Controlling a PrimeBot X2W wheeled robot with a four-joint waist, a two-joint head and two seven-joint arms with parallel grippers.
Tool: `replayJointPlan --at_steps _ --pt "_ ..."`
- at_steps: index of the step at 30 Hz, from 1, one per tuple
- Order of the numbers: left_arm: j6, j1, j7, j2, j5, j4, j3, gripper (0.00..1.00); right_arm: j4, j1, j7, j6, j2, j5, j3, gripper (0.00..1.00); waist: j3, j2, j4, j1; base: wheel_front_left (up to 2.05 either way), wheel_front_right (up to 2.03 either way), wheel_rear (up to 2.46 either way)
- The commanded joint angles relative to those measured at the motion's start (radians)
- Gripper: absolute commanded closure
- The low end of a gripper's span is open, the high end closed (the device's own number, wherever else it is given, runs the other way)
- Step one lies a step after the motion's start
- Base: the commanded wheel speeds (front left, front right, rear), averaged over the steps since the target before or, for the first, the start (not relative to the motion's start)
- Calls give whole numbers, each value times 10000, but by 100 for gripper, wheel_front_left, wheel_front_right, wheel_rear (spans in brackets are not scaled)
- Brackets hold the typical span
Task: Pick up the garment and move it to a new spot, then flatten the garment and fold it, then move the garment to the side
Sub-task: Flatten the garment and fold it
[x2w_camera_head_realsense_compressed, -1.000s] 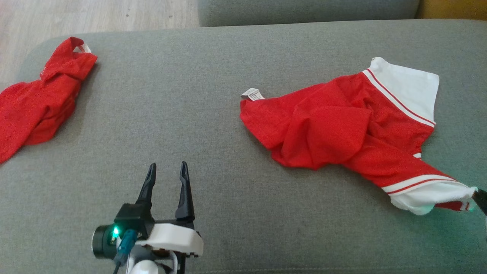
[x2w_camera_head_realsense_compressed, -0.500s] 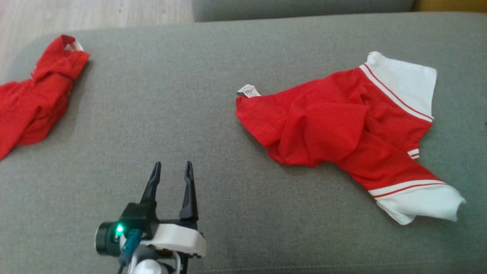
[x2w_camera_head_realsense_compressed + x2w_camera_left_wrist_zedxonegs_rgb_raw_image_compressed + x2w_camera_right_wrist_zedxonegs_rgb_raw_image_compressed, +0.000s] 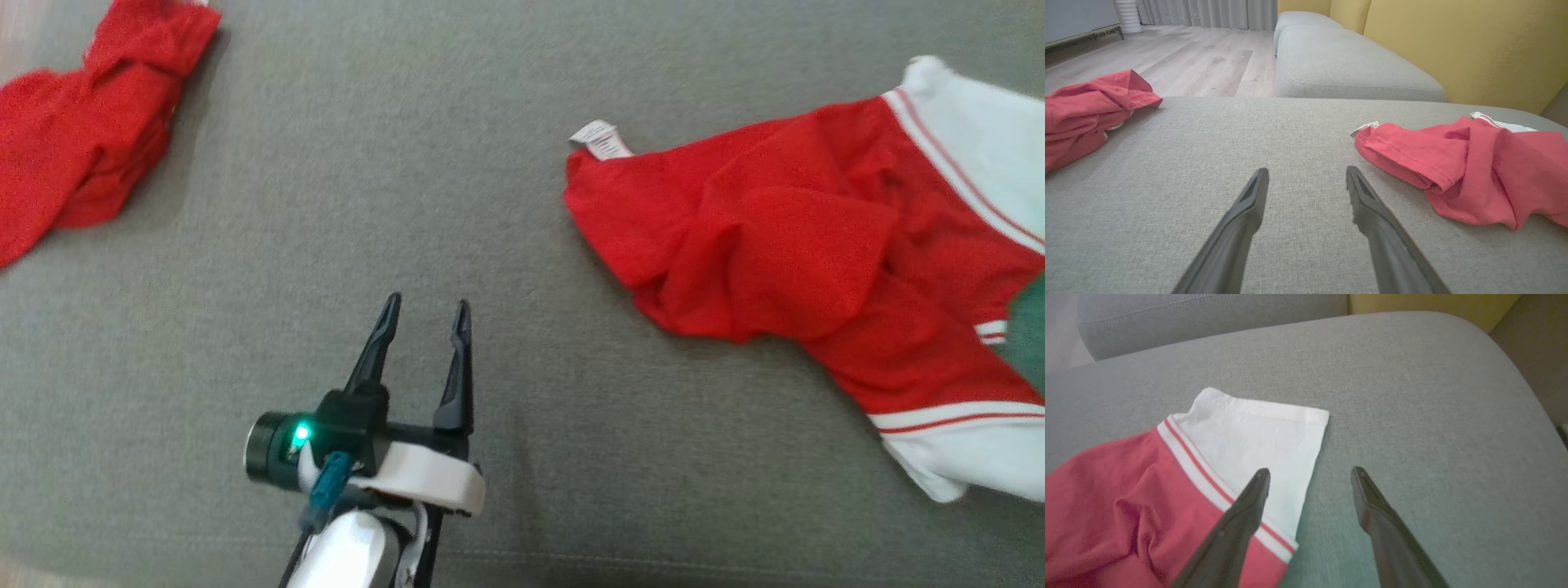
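Note:
The garment [image 3: 784, 237] is a red shirt with white, red-striped sleeves. It lies crumpled on the right part of the grey cushion [image 3: 490, 122], a white label at its left corner. My left gripper [image 3: 429, 302] stands open over bare cushion, to the left of the shirt and apart from it. In the left wrist view the garment [image 3: 1474, 171] lies to the right of my open left gripper [image 3: 1307, 171]. My right gripper [image 3: 1311, 470] is open and holds nothing. It hovers over the edge of one white sleeve [image 3: 1257, 441], beside the red body of the garment [image 3: 1126, 498].
A second red cloth [image 3: 82, 139] is bunched at the cushion's far left [image 3: 1086, 106]. Beyond the cushion are another grey cushion [image 3: 1347, 69], a yellow backrest [image 3: 1453, 45] and wooden floor [image 3: 1188, 61]. The cushion's rounded corner [image 3: 1494, 355] drops away at the right.
My right gripper, shut on the near white sleeve a second ago, has let it go and opened. The sleeve now lies on the cushion. The head camera has shifted.

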State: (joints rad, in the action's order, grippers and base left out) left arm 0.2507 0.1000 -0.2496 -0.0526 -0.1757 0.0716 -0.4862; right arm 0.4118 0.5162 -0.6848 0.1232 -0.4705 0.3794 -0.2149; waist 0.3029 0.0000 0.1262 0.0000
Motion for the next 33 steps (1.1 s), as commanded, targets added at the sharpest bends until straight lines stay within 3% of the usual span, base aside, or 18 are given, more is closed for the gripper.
replayJointPlan --at_steps 1,9,20,21,22,23,28,33 --pt "53 437 -122 24 112 -286 183 0 -71 447 165 75 -166 -168 -125 0 381 0 314 0 0 0 0" --pt "117 633 -122 24 248 -220 -141 0 2228 1848 575 75 278 -1205 -1120 0 835 0 535 0 0 0 0" --pt "176 635 -122 24 352 -153 -255 0 3760 2855 1171 75 528 -1922 -1652 0 1052 0 590 0 0 0 0" --pt "172 638 -122 24 364 -150 -255 0 3846 2938 1223 75 567 -1928 -1672 15 1075 0 595 0 0 0 0" --pt "171 649 -122 24 373 -151 -253 0 3907 3023 1307 75 608 -1939 -1669 78 1098 0 599 0 0 0 0" --pt "173 663 -122 24 379 -149 -253 0 3957 3099 1425 75 641 -1954 -1661 100 1115 0 605 0 0 0 0" --pt "215 650 -122 24 338 -98 -230 0 3917 3578 2427 75 815 -1696 -1245 100 969 0 563 0 0 0 0" --pt "195 635 -122 24 200 -85 -195 0 3312 4247 3387 75 879 -1127 -139 100 675 0 419 0 0 0 0"
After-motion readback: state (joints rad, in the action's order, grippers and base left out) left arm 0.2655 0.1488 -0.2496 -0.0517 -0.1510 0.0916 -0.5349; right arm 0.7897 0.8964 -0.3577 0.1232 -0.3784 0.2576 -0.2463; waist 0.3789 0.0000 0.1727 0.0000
